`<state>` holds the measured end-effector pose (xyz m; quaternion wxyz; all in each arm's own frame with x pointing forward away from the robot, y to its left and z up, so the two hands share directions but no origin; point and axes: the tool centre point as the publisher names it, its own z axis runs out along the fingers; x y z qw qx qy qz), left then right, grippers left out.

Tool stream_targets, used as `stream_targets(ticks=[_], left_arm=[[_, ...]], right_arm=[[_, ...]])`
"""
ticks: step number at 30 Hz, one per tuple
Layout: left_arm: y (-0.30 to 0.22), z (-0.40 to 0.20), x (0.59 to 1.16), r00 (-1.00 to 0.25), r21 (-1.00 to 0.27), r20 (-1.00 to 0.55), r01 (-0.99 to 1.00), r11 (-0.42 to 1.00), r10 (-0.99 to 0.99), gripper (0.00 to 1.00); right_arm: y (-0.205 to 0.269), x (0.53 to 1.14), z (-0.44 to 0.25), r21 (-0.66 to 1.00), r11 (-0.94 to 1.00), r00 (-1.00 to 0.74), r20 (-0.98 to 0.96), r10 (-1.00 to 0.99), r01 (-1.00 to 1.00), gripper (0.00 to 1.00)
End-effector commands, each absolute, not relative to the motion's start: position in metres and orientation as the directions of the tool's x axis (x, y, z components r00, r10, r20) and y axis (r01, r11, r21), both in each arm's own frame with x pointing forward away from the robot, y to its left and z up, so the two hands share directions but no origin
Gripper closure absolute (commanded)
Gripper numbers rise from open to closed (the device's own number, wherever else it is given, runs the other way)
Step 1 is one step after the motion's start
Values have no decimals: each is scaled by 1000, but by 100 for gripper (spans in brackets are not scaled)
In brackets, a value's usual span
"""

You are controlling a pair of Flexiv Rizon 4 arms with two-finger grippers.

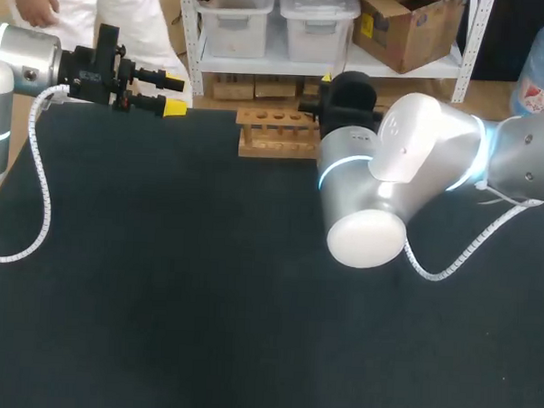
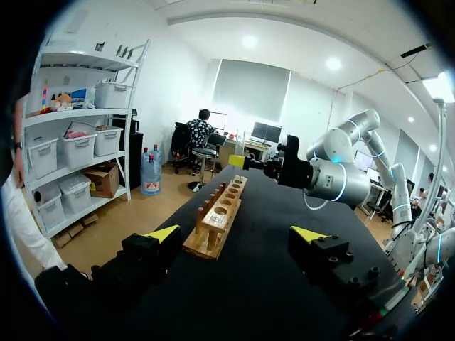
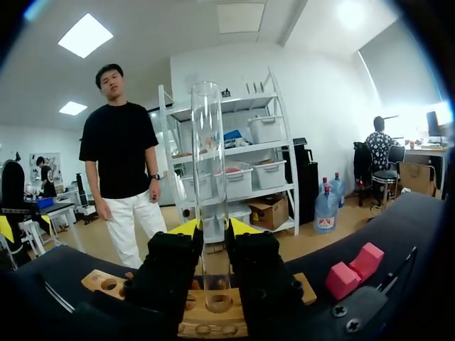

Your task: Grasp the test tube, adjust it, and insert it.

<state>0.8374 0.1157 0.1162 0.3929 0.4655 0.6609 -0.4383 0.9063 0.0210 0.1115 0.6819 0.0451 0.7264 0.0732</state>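
Observation:
A clear glass test tube (image 3: pixel 208 163) stands upright between the yellow-tipped fingers of my right gripper (image 3: pixel 213 229), which is shut on it. Its lower end sits at a hole of the wooden rack (image 3: pixel 213 316) right under the gripper; how deep it goes I cannot tell. In the head view the rack (image 1: pixel 275 132) lies at the table's far edge, and my right gripper (image 1: pixel 347 94) hovers over its right end, with the tube faintly visible above the gripper. My left gripper (image 1: pixel 174 95) hangs open and empty at the far left, well apart from the rack (image 2: pixel 217 217), with its fingertips (image 2: pixel 163 233) pointing along it.
The black table mat (image 1: pixel 205 282) spreads out in front of the rack. My right arm's bulky silver elbow (image 1: pixel 371 208) juts over the middle right of the table. A white coiled cable (image 1: pixel 38 194) hangs from the left arm.

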Motion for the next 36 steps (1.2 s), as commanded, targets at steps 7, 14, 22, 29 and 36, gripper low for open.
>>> stream_targets(ticks=[7, 14, 22, 29, 36], left_arm=[[116, 115, 838, -256, -212, -928, 960, 181, 270, 0], [116, 115, 838, -256, -212, -928, 960, 181, 270, 0], [116, 115, 838, -256, -212, -928, 960, 181, 270, 0], [116, 115, 838, -256, -212, -928, 960, 181, 270, 0], [116, 115, 838, -256, -212, -928, 960, 181, 270, 0]], right_arm=[[25, 906, 95, 184, 982, -78, -980, 181, -38, 100], [27, 903, 86, 190, 981, -101, -977, 186, -39, 100], [26, 901, 78, 192, 980, -117, -976, 186, -49, 100], [25, 901, 77, 191, 980, -124, -975, 183, -54, 100], [26, 901, 76, 194, 979, -131, -974, 185, -61, 56]])
